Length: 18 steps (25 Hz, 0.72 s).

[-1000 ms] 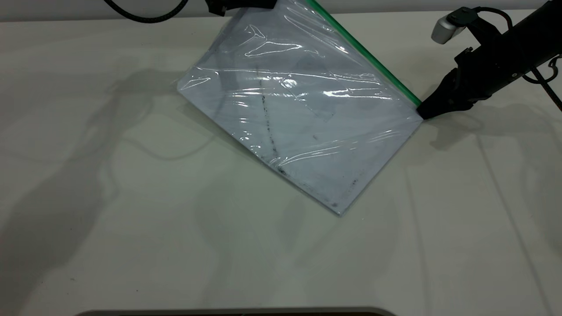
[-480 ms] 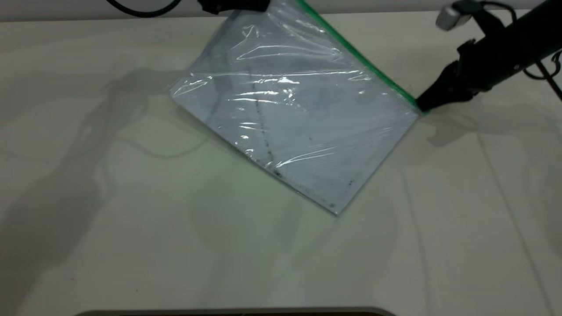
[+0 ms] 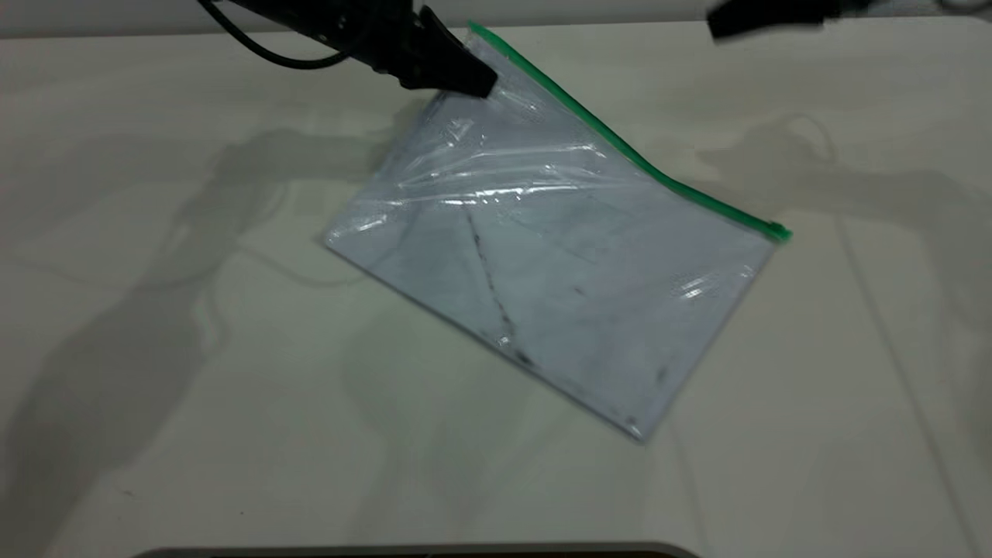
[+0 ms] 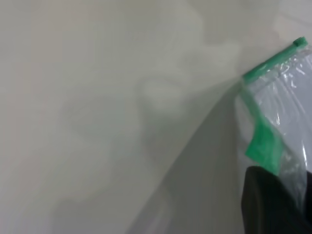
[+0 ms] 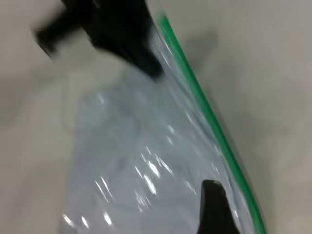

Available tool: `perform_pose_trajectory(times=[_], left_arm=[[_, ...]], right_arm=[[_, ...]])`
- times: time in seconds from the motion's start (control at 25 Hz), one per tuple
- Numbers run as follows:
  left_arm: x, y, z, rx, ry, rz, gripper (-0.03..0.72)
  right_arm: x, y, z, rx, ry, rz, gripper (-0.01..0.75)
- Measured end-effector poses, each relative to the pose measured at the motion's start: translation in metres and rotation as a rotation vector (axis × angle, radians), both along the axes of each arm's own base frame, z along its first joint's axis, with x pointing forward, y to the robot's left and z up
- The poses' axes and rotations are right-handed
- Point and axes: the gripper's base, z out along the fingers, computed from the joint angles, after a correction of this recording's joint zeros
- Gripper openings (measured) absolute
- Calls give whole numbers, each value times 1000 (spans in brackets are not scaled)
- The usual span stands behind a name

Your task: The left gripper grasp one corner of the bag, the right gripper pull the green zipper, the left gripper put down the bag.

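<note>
The bag point(image 3: 558, 263) is a clear pouch with a whitish sheet inside and a dark diagonal smudge line. It rests mostly on the white table, with its far corner raised. My left gripper point(image 3: 482, 84) is shut on that far corner, beside the end of the green zipper point(image 3: 620, 147). The zipper strip runs along the bag's right long edge to a green tab end point(image 3: 777, 231). The left wrist view shows the left gripper point(image 4: 285, 181) on the plastic and the green strip point(image 4: 263, 146). My right gripper point(image 3: 728, 27) hangs at the back right, clear of the bag. The right wrist view looks down on the bag point(image 5: 136, 161) and strip point(image 5: 204, 107).
The white table point(image 3: 194, 372) spreads wide around the bag, with arm shadows at left and right. A dark rounded edge point(image 3: 418, 550) runs along the front. A black cable point(image 3: 263, 50) trails behind the left arm.
The right gripper has left the zipper's end and moved up and back. The left gripper has come down with the corner. The bag has sunk flatter and shifted toward the front right.
</note>
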Motion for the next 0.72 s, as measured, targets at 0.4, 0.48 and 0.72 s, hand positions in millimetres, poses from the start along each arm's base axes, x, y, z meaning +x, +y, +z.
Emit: perform_pose_trajectory(times=[0.4,0.48,0.72], left_arm=[[5,34,71,258,57,63,488],[3,45,102,311,77,87,496],[-15,73,215,406,66,268,485]], right_arm=[[-50,37,154,-7,14,38,510],[-69,42,178,-45,47,55,510],[-128,34,245,-136,135,-59,499]])
